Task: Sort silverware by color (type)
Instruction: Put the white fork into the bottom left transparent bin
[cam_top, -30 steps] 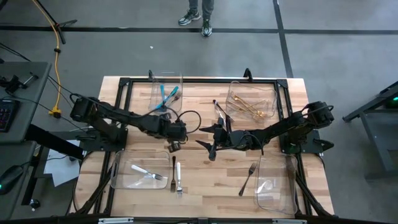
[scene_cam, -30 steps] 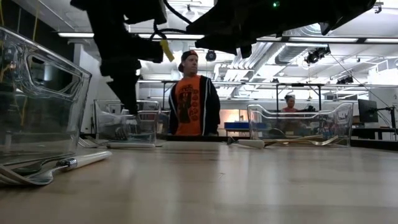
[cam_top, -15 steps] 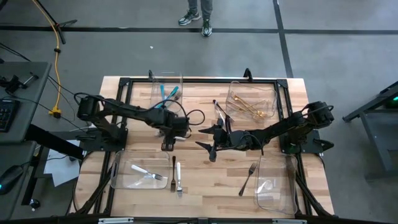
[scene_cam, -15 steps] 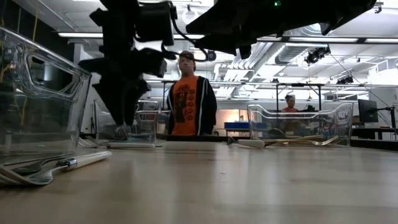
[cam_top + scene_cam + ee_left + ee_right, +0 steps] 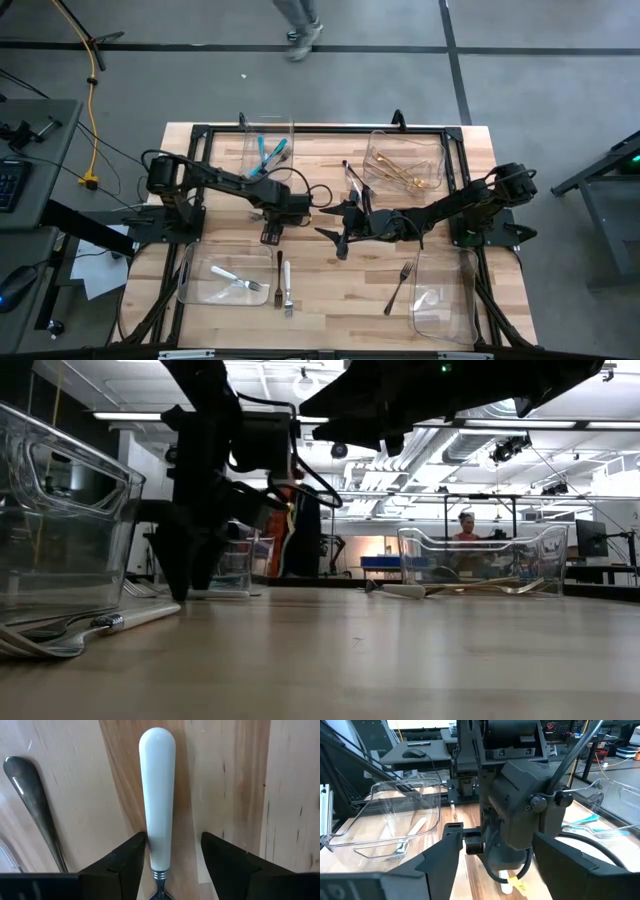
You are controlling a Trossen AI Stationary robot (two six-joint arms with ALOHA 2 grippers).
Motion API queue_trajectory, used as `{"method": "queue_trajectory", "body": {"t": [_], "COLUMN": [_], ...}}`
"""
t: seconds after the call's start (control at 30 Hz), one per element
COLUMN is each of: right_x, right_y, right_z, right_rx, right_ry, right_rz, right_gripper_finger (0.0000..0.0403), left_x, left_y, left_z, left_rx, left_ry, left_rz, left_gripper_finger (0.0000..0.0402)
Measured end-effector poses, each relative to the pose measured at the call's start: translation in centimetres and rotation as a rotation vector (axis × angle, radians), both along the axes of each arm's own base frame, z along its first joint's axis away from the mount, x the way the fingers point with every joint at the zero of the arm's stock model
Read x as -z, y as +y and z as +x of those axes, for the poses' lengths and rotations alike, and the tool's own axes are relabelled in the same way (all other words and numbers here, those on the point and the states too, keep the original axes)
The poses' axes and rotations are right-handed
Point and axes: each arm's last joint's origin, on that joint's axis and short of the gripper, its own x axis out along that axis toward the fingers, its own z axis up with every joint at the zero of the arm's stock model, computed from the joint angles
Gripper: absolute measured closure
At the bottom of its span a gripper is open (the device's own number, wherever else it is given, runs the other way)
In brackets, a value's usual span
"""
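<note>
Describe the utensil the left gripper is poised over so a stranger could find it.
Start at the near-left clear bin. Just outside its right wall lie two utensils; farther back, a third, white-handled one lies crosswise between the left gripper's open fingers. Its neighbour, the steel utensil, is all dark metal.

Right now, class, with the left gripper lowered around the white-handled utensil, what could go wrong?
1. The left gripper is open with the white-handled utensil off-centre between its fingers, nearer one; closing may skew it.
2. A dark steel utensil lies close beside it and might be nudged.
3. The right gripper, open, hovers close by at mid-table, so the arms could collide.
</note>
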Motion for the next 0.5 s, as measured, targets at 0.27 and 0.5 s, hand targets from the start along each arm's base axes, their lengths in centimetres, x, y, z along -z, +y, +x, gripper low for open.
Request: {"method": "queue_trajectory", "body": {"t": [0.27,0.5], "right_x": [0.0,0.0], "right_y": [0.0,0.01], "right_z": [0.0,0.0], "right_rx": [0.0,0.0], "right_ry": [0.0,0.0], "right_rz": [0.0,0.0], "right_gripper_finger": [0.0155,0.0155], "left_x": [0.09,0.11], "left_y": [-0.03,0.0], "left_z": [-0.02,0.0], "left_rx": [-0.021,-0.046], "left_ry": [0.002,-0.001], "left_rz": [0.003,0.027], "left_gripper_finger": [0.0264,0.0367]}}
